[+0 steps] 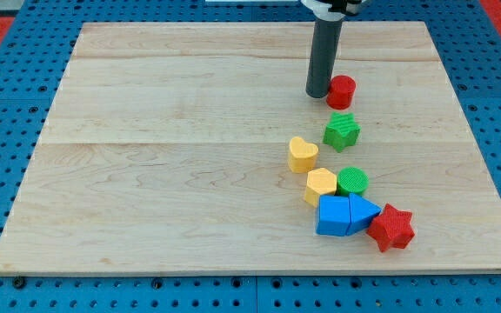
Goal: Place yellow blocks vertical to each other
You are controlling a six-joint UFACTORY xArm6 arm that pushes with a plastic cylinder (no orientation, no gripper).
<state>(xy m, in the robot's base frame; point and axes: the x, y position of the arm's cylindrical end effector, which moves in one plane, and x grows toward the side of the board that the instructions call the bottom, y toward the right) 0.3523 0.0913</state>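
The worktop (190,156) is a pale wooden board lying on a blue perforated base (7,296); it carries eight loose blocks, all grouped in the right half of the frame, and none sits inside any container. The arm ends in a straight dark rod with no gripper, so there is nothing to hold or let go of; my tip (317,95) rests on the worktop in the upper right of the frame, just left of the red cylinder (342,90) and touching or nearly touching it. Below the red cylinder stands the green star-shaped block (342,130), apart from it. The two task items lie lower and slightly left: the yellow heart (302,155) sits right of frame centre, and the yellow hexagon (320,185) sits below it and a little to the right, so the pair forms a near-vertical line with a slight diagonal offset. A narrow gap appears to separate them. Both are plain matte yellow with flat tops. The green cylinder (352,182) lies just right of the yellow hexagon, touching or nearly so. Directly below, the blue cube (332,216) abuts the blue triangle (362,211), and the red star (392,227) rests against the triangle at the lower right. My tip is well apart from both yellow blocks, above them in the frame.
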